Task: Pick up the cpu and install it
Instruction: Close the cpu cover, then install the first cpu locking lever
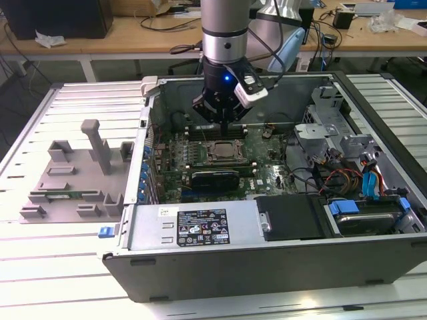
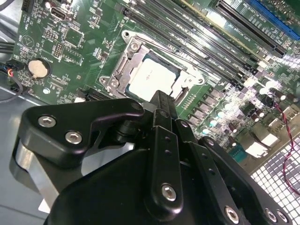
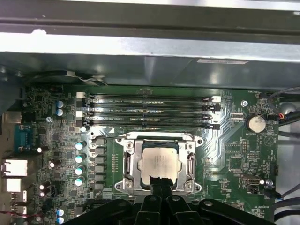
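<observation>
Silver and shiny, the cpu (image 3: 159, 161) lies flat in the square socket frame (image 3: 125, 164) on the green board (image 3: 234, 159) — it sits level, with the metal rim all round it. The socket frame is in the middle of the board, just beside the long memory slots (image 3: 147, 112). A small round battery (image 3: 256, 123) sits well apart from it, near the board's edge.

The gripper (image 1: 228, 125) hangs from the arm (image 1: 225, 33) inside the open computer case (image 1: 167, 260), right above the socket frame. Its black fingers (image 2: 161, 110) are pressed together into one thin tip, with nothing between them. In both wrist views that tip points at the edge of the cpu nearest to the gripper. I cannot tell if the tip touches the cpu or stops just over it.

In the exterior view the computer case lies on its side on a surface (image 1: 67, 260) made of pale metal slats. A grey plastic holder (image 1: 73, 177) with little walls and a tall post rests on the surface on the exterior view's left, just beside the case. Inside the case, on the exterior view's right, there are bunches of red, orange and blue wires (image 1: 333, 177) — and a black box (image 1: 290, 217) near the front wall
</observation>
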Available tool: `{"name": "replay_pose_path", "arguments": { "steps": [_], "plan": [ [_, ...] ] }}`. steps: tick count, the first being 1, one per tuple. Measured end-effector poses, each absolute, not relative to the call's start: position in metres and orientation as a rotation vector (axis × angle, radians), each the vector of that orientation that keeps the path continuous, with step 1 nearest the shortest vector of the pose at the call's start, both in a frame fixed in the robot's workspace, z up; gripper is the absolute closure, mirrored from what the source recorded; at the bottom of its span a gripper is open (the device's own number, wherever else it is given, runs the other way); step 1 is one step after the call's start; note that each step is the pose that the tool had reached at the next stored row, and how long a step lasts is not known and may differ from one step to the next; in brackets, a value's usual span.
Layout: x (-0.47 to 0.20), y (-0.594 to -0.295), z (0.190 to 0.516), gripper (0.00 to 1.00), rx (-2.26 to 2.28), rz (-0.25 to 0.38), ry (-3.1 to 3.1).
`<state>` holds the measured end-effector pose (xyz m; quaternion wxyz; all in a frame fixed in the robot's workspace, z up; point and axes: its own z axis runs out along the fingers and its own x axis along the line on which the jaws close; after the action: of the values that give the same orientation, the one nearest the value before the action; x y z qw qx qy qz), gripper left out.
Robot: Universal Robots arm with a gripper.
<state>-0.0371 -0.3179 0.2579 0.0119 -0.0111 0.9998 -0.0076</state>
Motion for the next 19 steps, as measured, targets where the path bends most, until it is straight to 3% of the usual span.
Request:
{"name": "replay_pose_path", "arguments": {
  "steps": [19],
  "plan": [
    [-0.057, -0.318, 0.258, 0.89, -0.035, -0.024, 3.117]
  ]
}}
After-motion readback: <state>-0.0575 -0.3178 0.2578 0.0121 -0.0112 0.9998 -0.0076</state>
